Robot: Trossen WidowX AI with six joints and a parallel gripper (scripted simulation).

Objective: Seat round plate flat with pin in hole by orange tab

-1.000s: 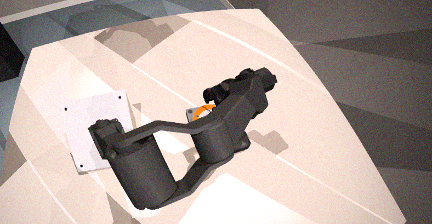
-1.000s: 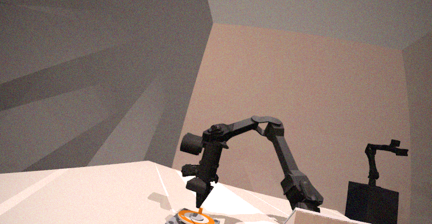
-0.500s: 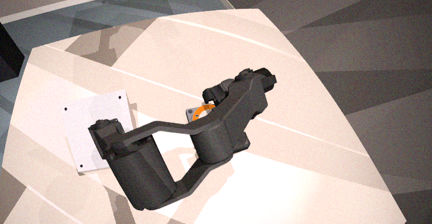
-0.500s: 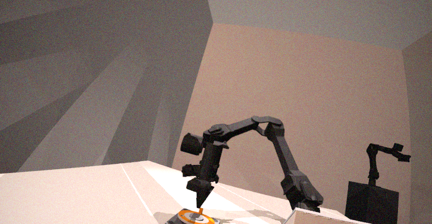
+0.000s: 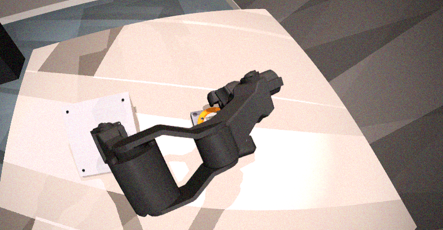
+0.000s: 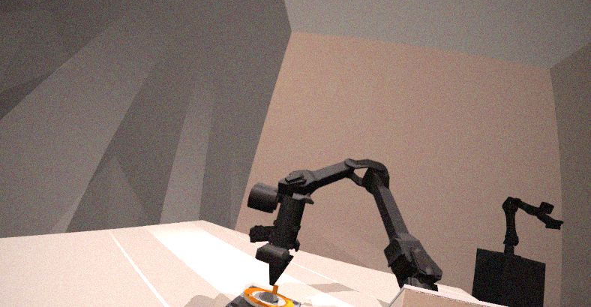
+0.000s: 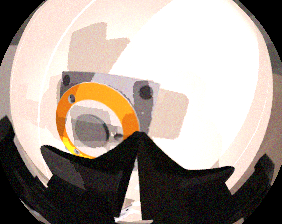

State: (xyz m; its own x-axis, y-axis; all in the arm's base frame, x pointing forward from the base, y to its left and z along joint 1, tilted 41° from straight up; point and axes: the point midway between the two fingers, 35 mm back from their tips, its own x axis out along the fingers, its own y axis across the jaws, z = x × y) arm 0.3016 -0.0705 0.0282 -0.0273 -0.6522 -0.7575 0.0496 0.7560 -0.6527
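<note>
From the top, we see the round plate [image 5: 202, 116] [image 6: 250, 293] [image 7: 125, 109] partly behind the arm [image 5: 248, 104] [image 6: 382, 201]. Exterior now: our pincer [image 6: 272, 284] [image 7: 139, 135] points down by the orange tab [image 6: 274, 289], presumably to nudge it round. Wrist view: pincer narrow, empty; plate over the grey base [image 7: 112, 80], pin seating unclear; no container to call.

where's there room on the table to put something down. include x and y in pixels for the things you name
There looks to be room right of the arm [image 5: 217, 149] toward the table's right edge, and above the plate [image 5: 203, 115] [image 7: 127, 107] up to the far edge. It's crowded at the plate and its base [image 5: 194, 116] [image 7: 149, 102], with the pincer [image 6: 272, 284] [image 7: 139, 135] right over them.
</note>
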